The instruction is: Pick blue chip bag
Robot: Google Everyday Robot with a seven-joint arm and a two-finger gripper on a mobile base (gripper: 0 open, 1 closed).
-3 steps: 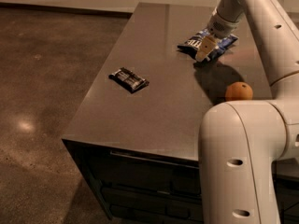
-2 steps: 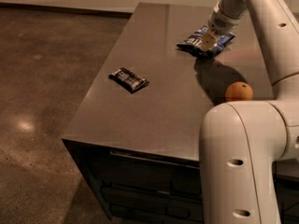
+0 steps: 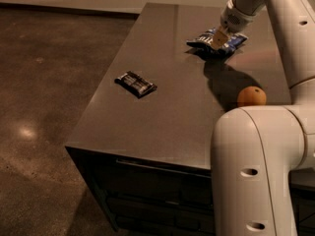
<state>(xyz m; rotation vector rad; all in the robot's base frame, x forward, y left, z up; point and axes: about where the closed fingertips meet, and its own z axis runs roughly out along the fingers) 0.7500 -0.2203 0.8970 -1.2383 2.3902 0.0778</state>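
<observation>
The crinkly, glossy blue chip bag (image 3: 234,41) is at the far end of the smooth grey worktop (image 3: 162,112), beyond the round orange (image 3: 251,96). The gripper (image 3: 220,37) is right on top of it, jaws pinching the bag's middle. A flat black wrapper (image 3: 136,83) lies left of the orange.

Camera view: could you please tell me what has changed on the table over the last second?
The gripper closed on the blue chip bag and rose slightly at the table's far side. The bag looks a touch higher in the picture; whether it is lifted is unclear. The black wrapper and the orange stayed put.
</observation>
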